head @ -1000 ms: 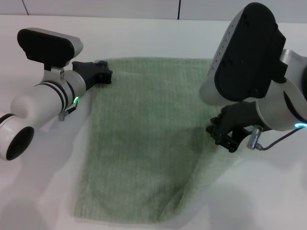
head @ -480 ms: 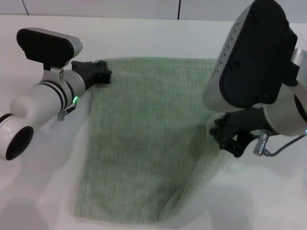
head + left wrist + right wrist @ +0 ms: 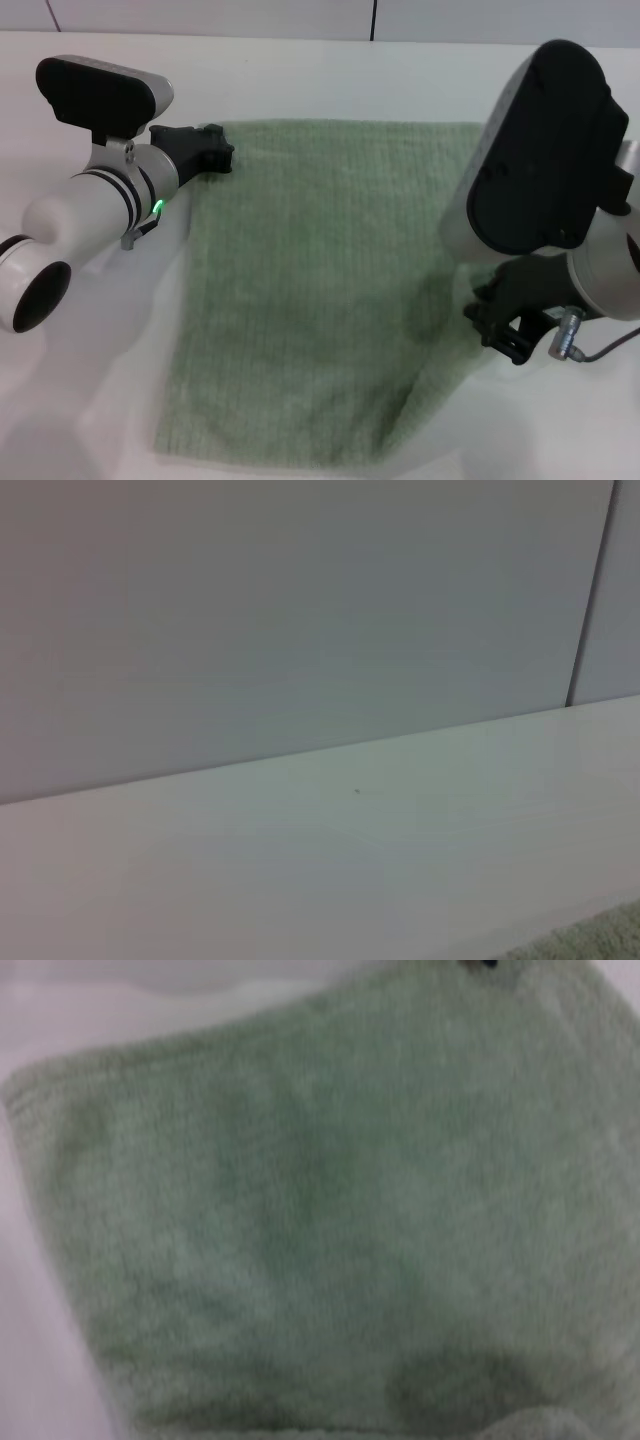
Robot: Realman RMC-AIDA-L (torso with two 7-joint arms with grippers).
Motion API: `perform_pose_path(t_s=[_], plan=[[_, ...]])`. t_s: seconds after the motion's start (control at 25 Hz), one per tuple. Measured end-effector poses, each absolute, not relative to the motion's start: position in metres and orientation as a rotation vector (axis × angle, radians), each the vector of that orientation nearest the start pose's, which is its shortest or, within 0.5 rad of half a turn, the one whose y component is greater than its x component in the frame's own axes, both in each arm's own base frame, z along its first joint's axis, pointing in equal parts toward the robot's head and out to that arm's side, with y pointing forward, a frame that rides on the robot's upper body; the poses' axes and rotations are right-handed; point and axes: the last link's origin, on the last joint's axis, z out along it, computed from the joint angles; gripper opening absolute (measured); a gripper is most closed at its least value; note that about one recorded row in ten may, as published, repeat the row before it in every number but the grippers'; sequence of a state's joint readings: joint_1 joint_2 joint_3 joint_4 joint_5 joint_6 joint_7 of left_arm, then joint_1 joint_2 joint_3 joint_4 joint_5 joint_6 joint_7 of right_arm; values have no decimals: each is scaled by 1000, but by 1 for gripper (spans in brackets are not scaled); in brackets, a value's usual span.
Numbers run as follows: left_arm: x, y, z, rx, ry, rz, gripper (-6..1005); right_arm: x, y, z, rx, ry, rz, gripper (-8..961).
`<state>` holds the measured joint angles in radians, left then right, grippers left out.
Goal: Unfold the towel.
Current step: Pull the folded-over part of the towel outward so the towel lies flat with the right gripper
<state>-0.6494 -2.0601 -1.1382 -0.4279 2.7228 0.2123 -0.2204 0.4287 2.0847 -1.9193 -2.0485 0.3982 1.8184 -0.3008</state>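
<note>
The pale sage-green towel (image 3: pixel 310 290) lies spread on the white table, with its near right part still folded and lifted toward my right gripper. My left gripper (image 3: pixel 212 150) is at the towel's far left corner, shut on it and low on the table. My right gripper (image 3: pixel 503 325) is at the towel's right edge, shut on the cloth under the big dark wrist. The towel fills the right wrist view (image 3: pixel 320 1220). A small bit of it shows in the left wrist view (image 3: pixel 600 942).
The white table (image 3: pixel 560 430) runs out on all sides of the towel. A grey panelled wall (image 3: pixel 300 610) stands behind the table's far edge. My left arm (image 3: pixel 80 215) lies over the table's left side.
My right gripper has moved to the right and toward the near edge, dragging the towel's right edge with it. The towel spreads wider. The left arm has not moved.
</note>
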Motion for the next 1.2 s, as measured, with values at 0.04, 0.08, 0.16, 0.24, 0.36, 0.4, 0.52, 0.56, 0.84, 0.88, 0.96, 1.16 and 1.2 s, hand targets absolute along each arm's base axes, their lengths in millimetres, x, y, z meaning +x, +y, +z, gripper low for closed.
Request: perform_pose_path(t_s=[0.04, 0.08, 0.16, 0.24, 0.36, 0.4, 0.52, 0.56, 0.84, 0.88, 0.96, 1.16, 1.2], plan=[[-276, 411, -78, -1968, -827, -238, -2, 100, 246, -10, -2633, 440, -683, 123], [-276, 412, -78, -1968, -826, -238, -2, 103, 245, -11, -2630, 454, -695, 124], [-276, 412, -78, -1968, -826, -238, -2, 107, 245, -11, -2625, 480, -720, 125], [-276, 412, -78, -1968, -826, -237, -2, 111, 245, -12, -2622, 504, -738, 126], [-277, 411, -78, -1968, -827, -237, -2, 117, 244, -13, -2617, 537, -766, 127], [-277, 411, -78, -1968, -827, -237, -2, 119, 244, -14, -2616, 547, -779, 128], [-277, 411, -78, -1968, -828, -237, -2, 126, 244, -17, -2613, 583, -822, 130], [-276, 411, -78, -1968, -827, -239, -2, 129, 244, -18, -2610, 599, -837, 130], [-275, 411, -78, -1969, -827, -244, -2, 146, 250, -25, -2533, 596, -962, 133], [-275, 411, -78, -1969, -827, -245, -2, 146, 251, -26, -2525, 584, -965, 134], [-275, 411, -78, -1969, -827, -245, -2, 145, 251, -26, -2526, 574, -960, 135], [-275, 411, -78, -1970, -827, -245, -1, 141, 251, -27, -2539, 550, -951, 264], [-275, 411, -78, -1970, -827, -245, -1, 141, 251, -27, -2540, 545, -951, 306]])
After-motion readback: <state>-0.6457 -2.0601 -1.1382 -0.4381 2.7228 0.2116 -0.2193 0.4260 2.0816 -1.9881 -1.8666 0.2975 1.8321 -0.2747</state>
